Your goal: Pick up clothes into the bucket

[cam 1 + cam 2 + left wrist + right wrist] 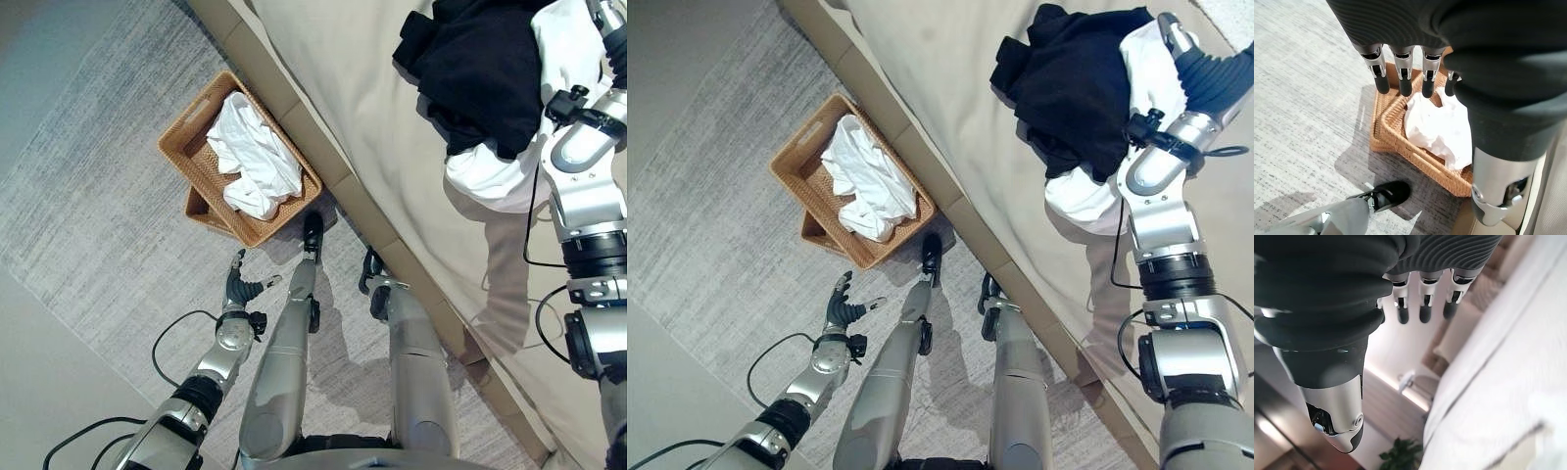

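A wicker basket (193, 111) stands on the grey carpet beside the bed, with a crumpled white garment (251, 152) lying in it. On the bed a black garment (1078, 78) lies heaped over a white garment (1083, 201). My right hand (1207, 74) hovers at the far side of that heap, fingers (1424, 308) straight and holding nothing. Low over the carpet, my left hand (238, 284) is open and empty, a short way in front of the basket (1396, 142). Past its fingers (1404, 81), the left wrist view shows the white garment (1437, 127) in the basket.
The beige bed (353, 59) runs diagonally across the right half, its padded side rail (323, 162) close against the basket. A second flat wicker piece (203, 211) sticks out under the basket. Grey carpet (98, 196) spreads to the left.
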Controlling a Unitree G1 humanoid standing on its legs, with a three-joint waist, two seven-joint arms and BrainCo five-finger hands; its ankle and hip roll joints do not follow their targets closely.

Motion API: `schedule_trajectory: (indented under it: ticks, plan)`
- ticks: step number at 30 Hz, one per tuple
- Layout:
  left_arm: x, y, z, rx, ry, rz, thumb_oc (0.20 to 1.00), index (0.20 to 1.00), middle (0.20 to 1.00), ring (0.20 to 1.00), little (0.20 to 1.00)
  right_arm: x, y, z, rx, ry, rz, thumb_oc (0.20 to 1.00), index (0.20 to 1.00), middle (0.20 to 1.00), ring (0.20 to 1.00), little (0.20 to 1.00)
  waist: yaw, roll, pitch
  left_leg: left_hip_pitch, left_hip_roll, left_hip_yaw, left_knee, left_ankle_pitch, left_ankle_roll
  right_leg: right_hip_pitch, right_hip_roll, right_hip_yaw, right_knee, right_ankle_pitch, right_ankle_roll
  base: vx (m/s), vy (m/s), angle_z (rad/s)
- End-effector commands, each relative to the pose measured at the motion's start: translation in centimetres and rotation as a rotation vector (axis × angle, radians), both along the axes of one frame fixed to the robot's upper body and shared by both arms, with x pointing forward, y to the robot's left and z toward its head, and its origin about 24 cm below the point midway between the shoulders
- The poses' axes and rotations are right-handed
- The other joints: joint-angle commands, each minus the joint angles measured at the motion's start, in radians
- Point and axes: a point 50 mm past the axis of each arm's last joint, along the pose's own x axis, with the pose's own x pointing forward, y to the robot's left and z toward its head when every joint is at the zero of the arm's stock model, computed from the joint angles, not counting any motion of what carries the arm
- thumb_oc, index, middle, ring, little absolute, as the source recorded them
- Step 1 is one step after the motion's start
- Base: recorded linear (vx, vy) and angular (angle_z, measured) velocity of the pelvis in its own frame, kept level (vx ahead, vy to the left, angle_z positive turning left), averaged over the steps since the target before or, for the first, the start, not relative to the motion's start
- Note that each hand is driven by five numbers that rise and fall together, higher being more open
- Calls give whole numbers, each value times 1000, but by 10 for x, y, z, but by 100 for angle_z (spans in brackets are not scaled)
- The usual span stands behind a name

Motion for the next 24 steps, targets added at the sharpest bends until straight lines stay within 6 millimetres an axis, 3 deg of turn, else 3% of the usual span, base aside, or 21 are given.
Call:
schedule_trajectory:
  ticks: [1,5,9,12,14,17,21,23,24]
  plan:
    - [-3,6,0,40,-24,31,1000,1000,1000,1000,1000,-20,3,37,-146,-139,-71,1000,1000,1000,1000,1000,6,-30,-4,95,41,-6,73,-155,-22,81,-69,46,-221,192,136,-18,20,-4]
    - [-4,10,-2,41,-19,33,1000,1000,1000,1000,1000,-13,9,39,-215,-69,-50,1000,1000,1000,1000,1000,10,-33,-4,89,41,-4,74,-152,-22,78,-66,48,-226,198,136,-6,6,-1]
    - [-8,16,-5,52,-6,30,1000,1000,1000,1000,1000,3,9,51,-439,128,-190,1000,1000,1000,1000,1000,26,-45,-4,77,40,-3,78,-147,-25,78,-66,44,-235,208,134,0,0,0]
    - [-9,16,-6,46,0,27,1000,1000,1000,1000,1000,11,9,56,-501,174,-252,1000,1000,1000,1000,1000,28,-45,-4,71,40,-5,78,-145,-26,76,-65,42,-240,212,133,0,0,0]
    - [-10,18,-6,63,1,4,1000,1000,1000,1000,1000,20,9,59,-682,292,-376,1000,1000,1000,1000,1000,38,-51,-4,66,41,-9,78,-142,-27,77,-65,36,-245,216,133,0,0,0]
    - [-10,18,-6,71,6,-14,1000,1000,1000,1000,1000,35,23,63,-825,412,-387,1000,1000,1000,1000,1000,47,-56,-4,58,41,-14,77,-136,-30,75,-64,28,-251,222,133,0,0,0]
    - [-8,18,-5,60,11,-20,1000,1000,1000,1000,1000,52,31,59,-834,555,-320,1000,1000,1000,1000,1000,51,-62,-4,50,42,-18,77,-133,-32,71,-61,25,-254,224,130,5,-12,5]
    - [-5,17,-5,31,21,-40,1000,1000,1000,1000,1000,68,26,50,-756,721,-248,1000,1000,1000,1000,1000,57,-67,-4,42,44,-21,75,-127,-34,69,-61,19,-258,228,128,0,0,0]
    - [-5,17,-5,30,21,-39,1000,1000,1000,1000,1000,68,27,50,-757,720,-248,1000,1000,1000,1000,1000,56,-67,-4,42,44,-21,75,-127,-34,69,-61,18,-258,228,128,0,0,0]
